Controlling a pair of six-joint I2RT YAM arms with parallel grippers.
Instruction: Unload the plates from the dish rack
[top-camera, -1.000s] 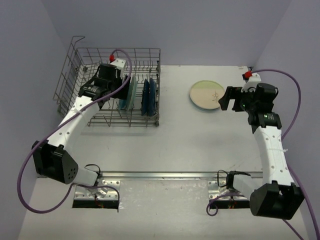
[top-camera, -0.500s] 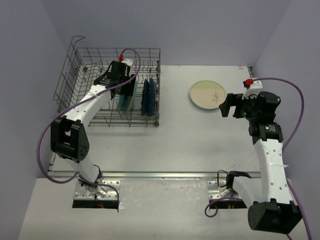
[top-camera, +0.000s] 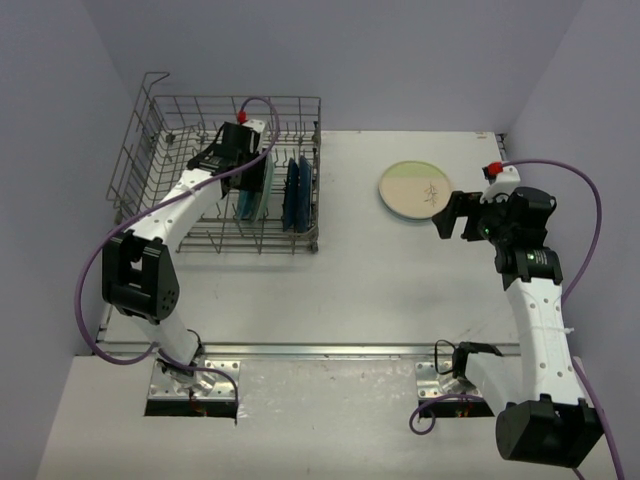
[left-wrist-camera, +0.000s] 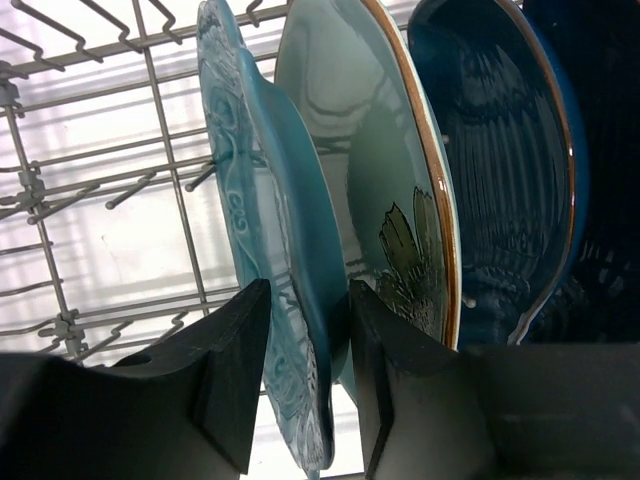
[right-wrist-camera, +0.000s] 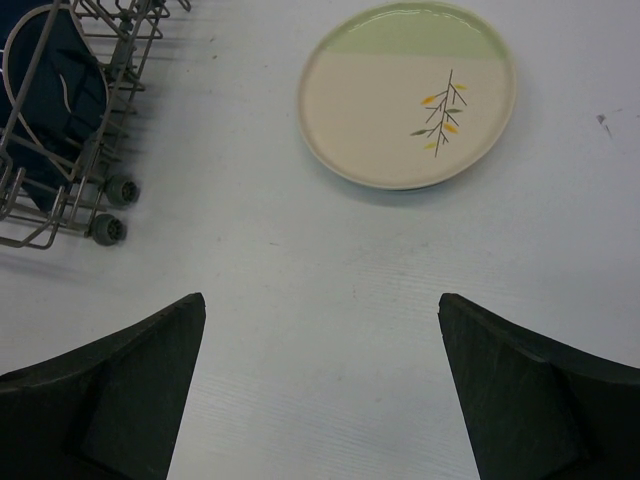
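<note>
The grey wire dish rack (top-camera: 140, 170) stands at the table's far left with several plates upright in its right end. My left gripper (top-camera: 250, 182) reaches down into it. In the left wrist view its jaws (left-wrist-camera: 308, 300) are closing on the rim of the teal scalloped plate (left-wrist-camera: 270, 240), one finger on each face. Behind that stand a pale plate with a leaf motif (left-wrist-camera: 385, 170) and dark blue plates (left-wrist-camera: 500, 170). A cream-and-green plate with a twig motif (top-camera: 414, 189) lies flat on the table. My right gripper (top-camera: 447, 215) hovers open just near of it, holding nothing.
In the right wrist view the rack's wheeled corner (right-wrist-camera: 108, 226) and a dark blue plate (right-wrist-camera: 50, 90) sit at the left, and the twig plate (right-wrist-camera: 408, 92) lies ahead of the open jaws (right-wrist-camera: 322, 310). Bare white table spreads between the rack and that plate.
My left arm folded its elbow in and brought the gripper over the plates, and its jaws narrowed onto the teal plate. My right gripper drifted slightly nearer.
</note>
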